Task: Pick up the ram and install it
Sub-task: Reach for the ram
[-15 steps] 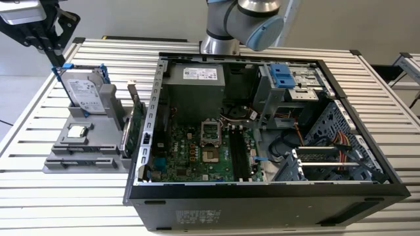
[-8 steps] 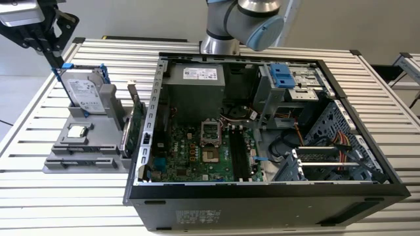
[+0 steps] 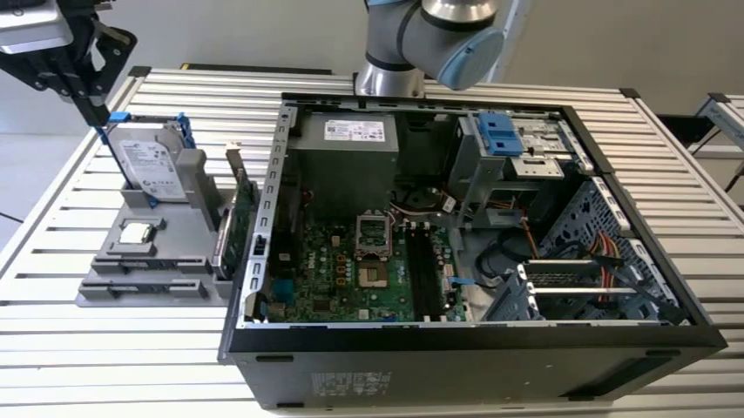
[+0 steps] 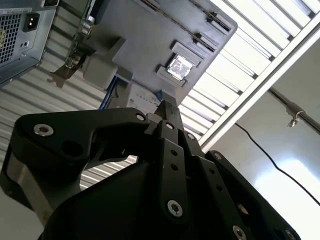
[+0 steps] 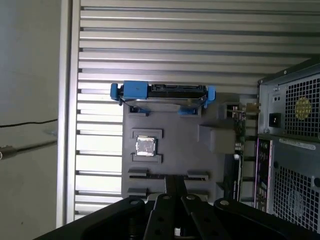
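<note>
Little seems done: the end effector, fingers pressed together and empty, hovers above the grey holder, where the ram apparently sits as a thin dark strip; pickup and installation remain.

**Gripper**: in the exterior view its housing is cut off at the frame corner. In both wrist views its black body runs off the frame edge and masks the end of the grey holder nearest the gripper.

**Hard drive**: stands at the holder end farthest from the gripper. It is seen edge-on in the first wrist view, with its face hidden. In the second wrist view it is largely masked behind the gripper.

**Expansion card**: stands off to one side of the gripper, between holder and computer case. It is edge-on, so its components are not discernible.

**Computer case:** cropped in both wrist views.

**Square chip**: sits just beyond the gripper. Its surface is washed out by glare and any markings are illegible.

**Arm joint**: well apart from the gripper, cut off by the frame edge.
</note>
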`<state>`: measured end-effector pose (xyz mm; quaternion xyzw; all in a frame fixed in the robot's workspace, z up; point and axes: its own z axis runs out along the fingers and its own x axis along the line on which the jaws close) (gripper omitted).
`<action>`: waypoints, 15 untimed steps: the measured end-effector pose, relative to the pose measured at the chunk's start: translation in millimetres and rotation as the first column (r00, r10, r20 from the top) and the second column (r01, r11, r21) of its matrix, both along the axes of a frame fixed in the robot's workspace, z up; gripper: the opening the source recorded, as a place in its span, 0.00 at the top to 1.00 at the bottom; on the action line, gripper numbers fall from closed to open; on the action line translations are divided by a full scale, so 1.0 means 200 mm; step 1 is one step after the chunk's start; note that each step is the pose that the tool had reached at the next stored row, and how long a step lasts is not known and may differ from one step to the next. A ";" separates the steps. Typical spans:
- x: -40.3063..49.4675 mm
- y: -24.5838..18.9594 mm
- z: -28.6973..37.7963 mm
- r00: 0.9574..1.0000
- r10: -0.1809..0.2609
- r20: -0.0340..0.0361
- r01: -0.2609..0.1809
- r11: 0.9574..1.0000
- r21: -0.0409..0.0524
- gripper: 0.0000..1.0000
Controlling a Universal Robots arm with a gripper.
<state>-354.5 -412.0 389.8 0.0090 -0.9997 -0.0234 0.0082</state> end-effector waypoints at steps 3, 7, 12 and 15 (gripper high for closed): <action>0.000 -0.015 0.000 1.000 0.000 0.000 0.000 1.000 0.000 1.00; 0.000 -0.034 0.000 1.000 0.000 0.000 0.000 1.000 0.000 1.00; 0.000 -0.058 0.000 1.000 0.000 0.000 0.000 1.000 0.000 1.00; 0.000 -0.073 0.000 1.000 0.000 0.000 0.000 1.000 0.000 1.00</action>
